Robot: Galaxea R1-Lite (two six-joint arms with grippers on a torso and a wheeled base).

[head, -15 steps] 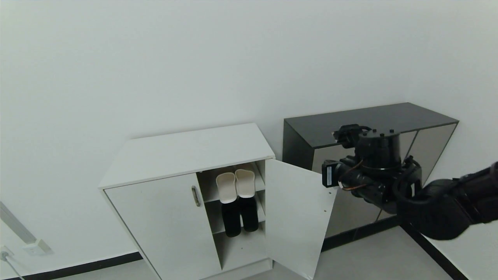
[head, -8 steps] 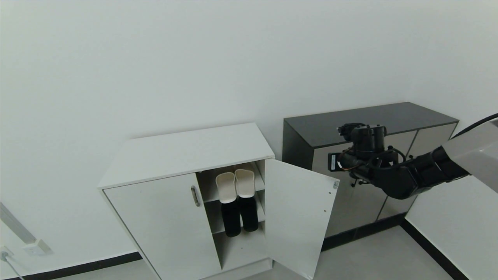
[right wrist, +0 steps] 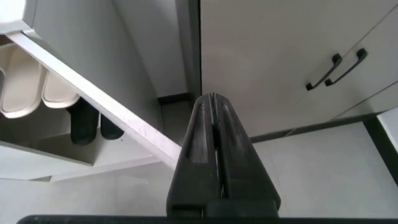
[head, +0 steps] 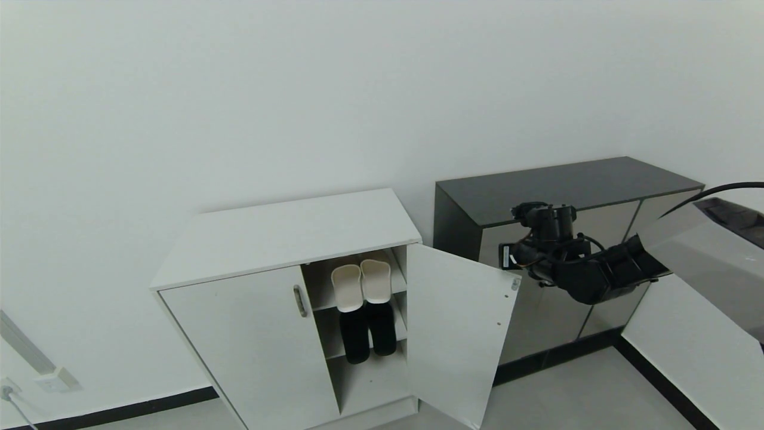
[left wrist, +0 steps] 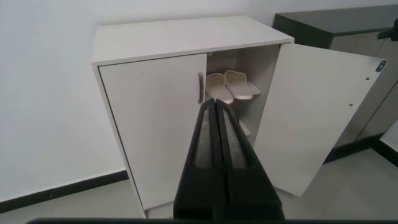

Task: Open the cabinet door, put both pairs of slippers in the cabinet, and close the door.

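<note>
With white slippers (head: 362, 285) and black slippers (head: 369, 337) shelved, our right gripper (right wrist: 213, 102), fingers pressed together, has swung farther off beside the open door (head: 456, 325)'s right edge, so we judge closing comes next.

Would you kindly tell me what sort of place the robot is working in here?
Likely a home entryway, or a mock-up of one: a low white two-door cabinet holds a pair of cream slippers and a pair of black slippers, beside a dark-topped sideboard against a bare white wall.

white wall (head: 358, 89) | grey floor (head: 567, 394) | black skirting (head: 119, 411) | dark sideboard (head: 567, 185)
</note>
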